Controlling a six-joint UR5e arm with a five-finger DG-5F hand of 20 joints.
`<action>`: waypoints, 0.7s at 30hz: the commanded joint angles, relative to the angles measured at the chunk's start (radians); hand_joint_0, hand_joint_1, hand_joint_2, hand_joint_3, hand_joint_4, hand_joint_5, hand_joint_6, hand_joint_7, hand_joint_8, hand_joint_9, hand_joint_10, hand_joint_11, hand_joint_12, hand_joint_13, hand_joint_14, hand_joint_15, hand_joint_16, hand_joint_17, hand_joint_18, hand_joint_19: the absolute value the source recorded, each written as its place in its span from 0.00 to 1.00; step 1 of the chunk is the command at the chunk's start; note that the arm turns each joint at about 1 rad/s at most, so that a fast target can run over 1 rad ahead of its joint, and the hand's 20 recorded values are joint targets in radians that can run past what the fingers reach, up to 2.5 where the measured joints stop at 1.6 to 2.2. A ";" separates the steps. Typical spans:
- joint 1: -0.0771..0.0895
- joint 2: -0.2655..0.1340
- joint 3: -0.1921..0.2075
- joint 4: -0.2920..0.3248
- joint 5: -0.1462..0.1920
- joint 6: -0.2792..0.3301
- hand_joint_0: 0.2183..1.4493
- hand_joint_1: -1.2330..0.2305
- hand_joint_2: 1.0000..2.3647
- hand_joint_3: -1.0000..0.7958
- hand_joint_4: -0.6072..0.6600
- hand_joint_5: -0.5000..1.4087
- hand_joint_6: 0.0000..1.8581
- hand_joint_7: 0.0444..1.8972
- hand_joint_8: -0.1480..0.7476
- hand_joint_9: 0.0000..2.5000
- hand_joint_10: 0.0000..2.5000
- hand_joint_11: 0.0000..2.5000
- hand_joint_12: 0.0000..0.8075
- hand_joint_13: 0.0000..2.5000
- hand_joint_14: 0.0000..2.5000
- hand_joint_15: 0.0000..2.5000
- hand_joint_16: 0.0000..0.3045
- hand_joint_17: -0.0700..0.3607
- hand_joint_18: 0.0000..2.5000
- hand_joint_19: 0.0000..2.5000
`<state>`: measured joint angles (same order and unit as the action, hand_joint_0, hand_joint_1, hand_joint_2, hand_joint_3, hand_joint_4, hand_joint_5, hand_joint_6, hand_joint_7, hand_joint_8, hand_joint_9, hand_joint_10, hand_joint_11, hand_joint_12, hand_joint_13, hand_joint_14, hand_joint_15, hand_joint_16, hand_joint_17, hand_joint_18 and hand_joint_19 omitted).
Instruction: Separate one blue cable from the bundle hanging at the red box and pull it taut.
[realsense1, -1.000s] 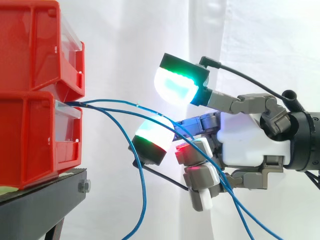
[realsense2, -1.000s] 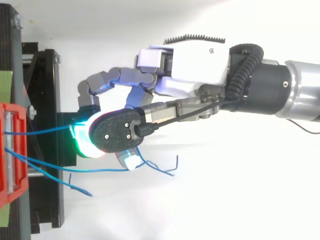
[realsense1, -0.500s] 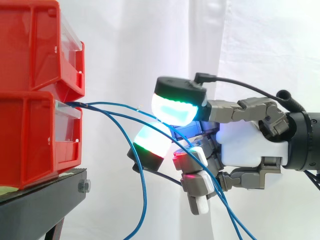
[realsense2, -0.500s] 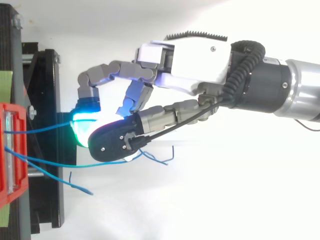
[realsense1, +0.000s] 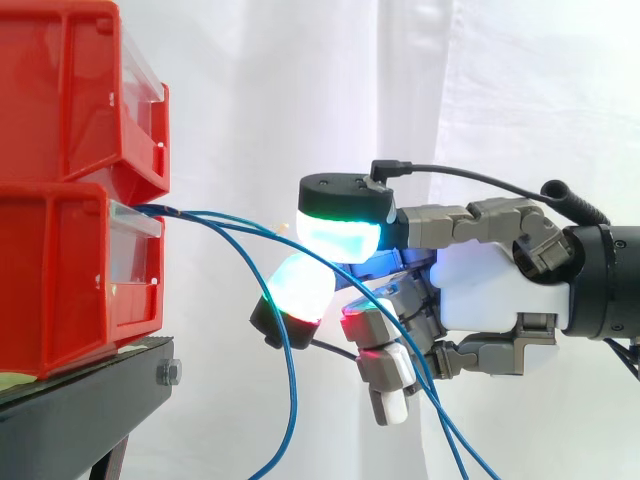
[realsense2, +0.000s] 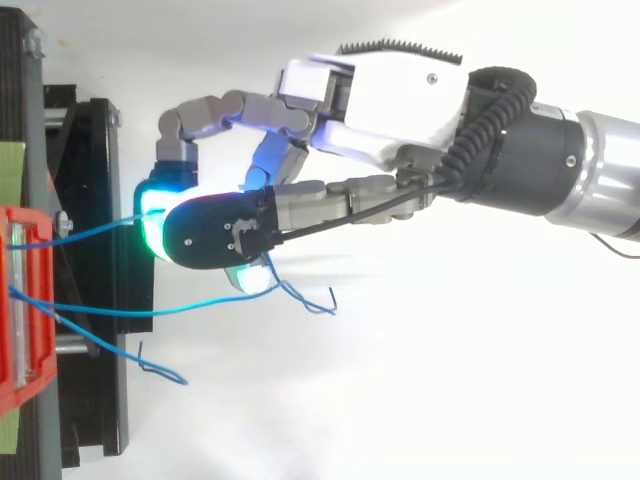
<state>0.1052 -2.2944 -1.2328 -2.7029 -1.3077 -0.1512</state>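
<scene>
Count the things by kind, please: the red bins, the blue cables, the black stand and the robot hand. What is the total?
red bins: 2, one stacked on the other
blue cables: 3, as far as I can tell them apart
black stand: 1
hand: 1
Total: 7

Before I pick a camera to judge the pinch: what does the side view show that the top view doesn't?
Side view: two red bins stacked, and slack cables drooping below the hand. Top view: the cables spread apart sideways, one loose end near the stand. Both: the hand's pads pinching one cable that leads to the lower bin.
</scene>
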 joint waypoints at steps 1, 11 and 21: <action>0.001 0.000 0.001 0.000 0.010 -0.016 0.40 0.44 0.01 0.56 0.68 0.22 0.27 0.64 0.56 0.50 0.01 0.36 0.49 0.51 0.01 0.30 0.14 0.39 0.40 0.24; 0.002 0.001 0.010 0.000 0.007 -0.016 0.36 0.37 0.02 0.48 0.63 0.21 0.27 0.71 0.55 0.49 0.01 0.37 0.48 0.51 0.01 0.30 0.13 0.37 0.40 0.24; 0.002 0.001 0.038 -0.026 0.001 -0.010 0.32 0.52 0.00 0.31 0.63 0.22 0.30 0.70 0.56 0.50 0.01 0.37 0.47 0.51 0.01 0.30 0.13 0.37 0.39 0.24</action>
<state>0.1073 -2.2933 -1.2067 -2.7138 -1.3024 -0.1617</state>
